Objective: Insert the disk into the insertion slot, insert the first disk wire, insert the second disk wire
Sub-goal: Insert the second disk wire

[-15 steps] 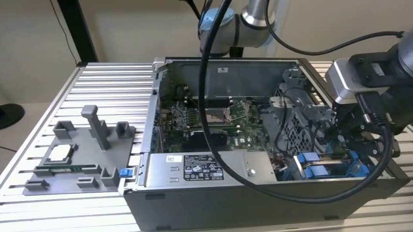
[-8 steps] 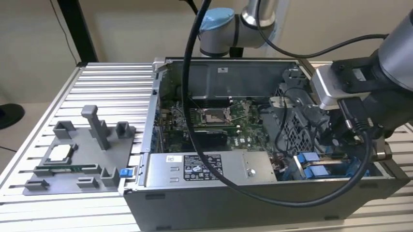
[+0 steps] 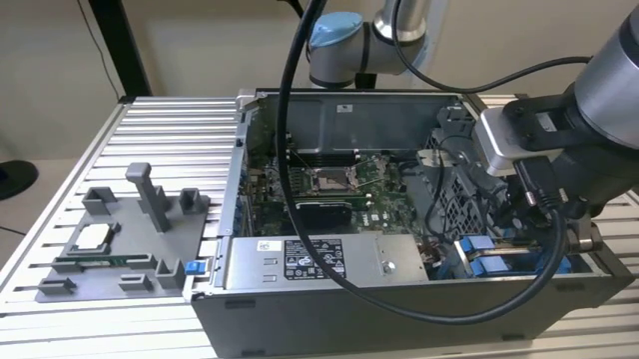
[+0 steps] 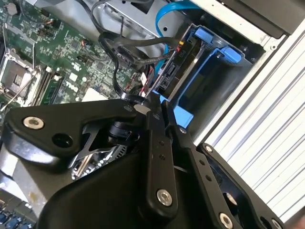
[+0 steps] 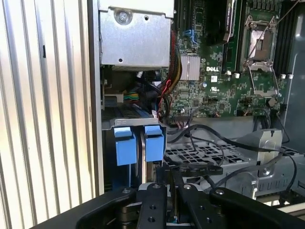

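The black metal fingers are drawn close together, nearly touching at the tips, and they appear to pinch a small black cable connector just at the rear edge of the drive bay; whether the grip is firm I cannot tell. In the first wrist view the same fingers sit just over a flat black plug with dark wires trailing off it.

Just beyond the tips, the silver-grey hard drive in its bright blue plastic carrier already sits inside the grey perforated-metal insertion slot, its blue tabs showing at the bay's mouth. So the disk step looks done. The wiring looks like the step in hand: I judge a wire is at the drive's rear, not clearly seated.

The open grey computer case rests on the ribbed aluminium counter.
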Available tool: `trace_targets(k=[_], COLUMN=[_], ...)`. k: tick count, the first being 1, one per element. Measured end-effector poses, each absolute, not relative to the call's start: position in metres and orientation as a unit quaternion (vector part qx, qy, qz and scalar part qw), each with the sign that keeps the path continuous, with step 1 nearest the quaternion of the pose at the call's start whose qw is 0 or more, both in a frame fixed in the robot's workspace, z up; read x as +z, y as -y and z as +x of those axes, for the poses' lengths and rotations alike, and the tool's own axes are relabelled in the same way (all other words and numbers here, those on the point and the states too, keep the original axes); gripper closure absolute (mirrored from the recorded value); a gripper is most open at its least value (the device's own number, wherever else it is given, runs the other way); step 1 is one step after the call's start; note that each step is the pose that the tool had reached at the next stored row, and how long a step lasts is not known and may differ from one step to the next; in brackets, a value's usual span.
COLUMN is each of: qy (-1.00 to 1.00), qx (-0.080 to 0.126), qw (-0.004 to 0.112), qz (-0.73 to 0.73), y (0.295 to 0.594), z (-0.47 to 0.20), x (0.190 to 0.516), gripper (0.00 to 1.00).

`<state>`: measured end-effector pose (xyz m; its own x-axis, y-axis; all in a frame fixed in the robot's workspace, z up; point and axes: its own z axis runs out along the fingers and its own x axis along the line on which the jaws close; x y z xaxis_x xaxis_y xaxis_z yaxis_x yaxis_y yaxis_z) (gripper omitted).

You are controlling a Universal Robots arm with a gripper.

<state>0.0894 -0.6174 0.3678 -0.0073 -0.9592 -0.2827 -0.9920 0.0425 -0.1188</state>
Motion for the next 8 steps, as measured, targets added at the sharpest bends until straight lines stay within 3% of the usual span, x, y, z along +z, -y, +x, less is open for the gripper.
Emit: trace_targets(k=[8], qy=[-0.707], qx=[0.057], qw=[0.144], qz=[-0.69], y=[0.6174], z=[0.0894], x=[0.3677], gripper=[1.0])
